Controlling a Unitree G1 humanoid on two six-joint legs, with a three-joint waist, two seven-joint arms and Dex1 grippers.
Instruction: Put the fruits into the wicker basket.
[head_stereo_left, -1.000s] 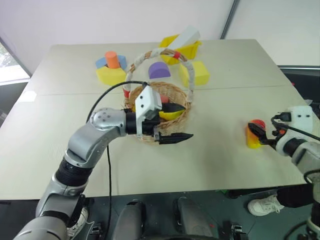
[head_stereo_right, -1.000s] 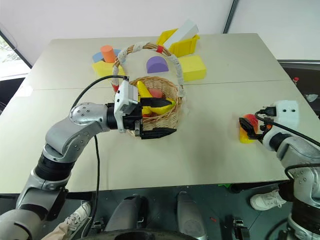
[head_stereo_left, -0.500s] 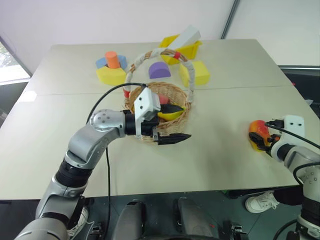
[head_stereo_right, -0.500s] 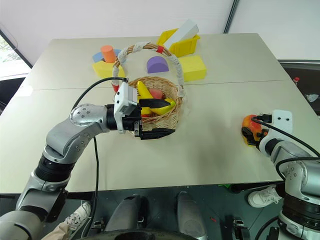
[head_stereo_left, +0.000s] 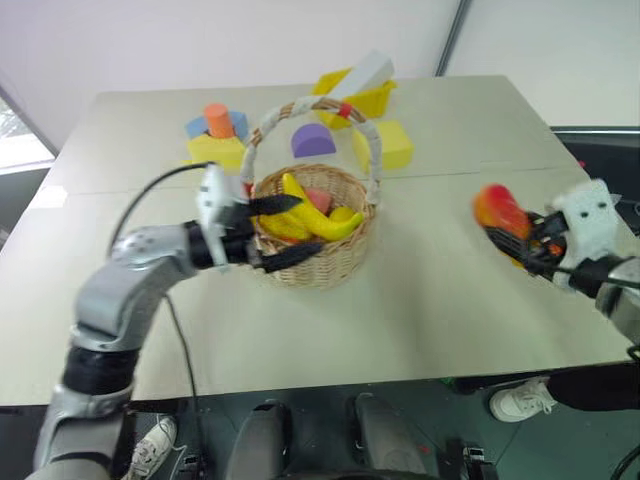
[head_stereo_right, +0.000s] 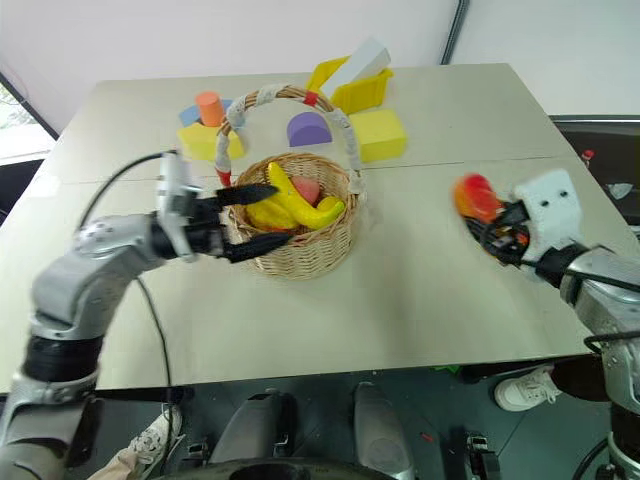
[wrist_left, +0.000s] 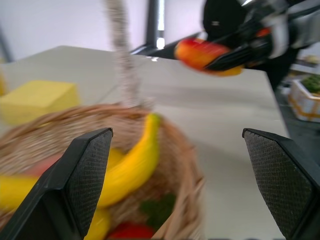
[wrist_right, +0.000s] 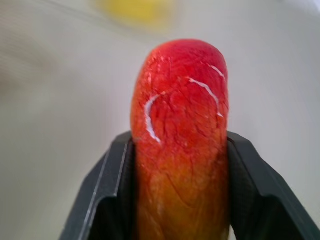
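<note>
The round wicker basket (head_stereo_left: 330, 268) with its tall white-wrapped handle (head_stereo_left: 372, 150) stands mid-table. A curved yellow banana (head_stereo_left: 312, 222) and a pink fruit (head_stereo_left: 318, 199) lie inside with other yellow pieces. My left gripper (head_stereo_left: 288, 232) is open at the basket's left rim, one finger over the rim and one outside the wall. My right gripper (head_stereo_left: 503, 228) is shut on the red-and-yellow mango (head_stereo_left: 495, 208) and holds it in the air to the right of the basket. The right wrist view has the mango (wrist_right: 182, 130) squeezed between both fingers (wrist_right: 107, 200).
Foam blocks stand behind the basket: a yellow block (head_stereo_left: 390, 145), a purple half-round (head_stereo_left: 313, 142), an orange cylinder (head_stereo_left: 218, 120) on yellow and blue pieces, and a yellow open box (head_stereo_left: 355, 95). Bare tabletop (head_stereo_left: 430, 290) lies between the basket and my right gripper.
My right gripper has shut on the mango, lifted it off the table and carried it left toward the basket. My left arm has swung left, from the basket's front to its left rim.
</note>
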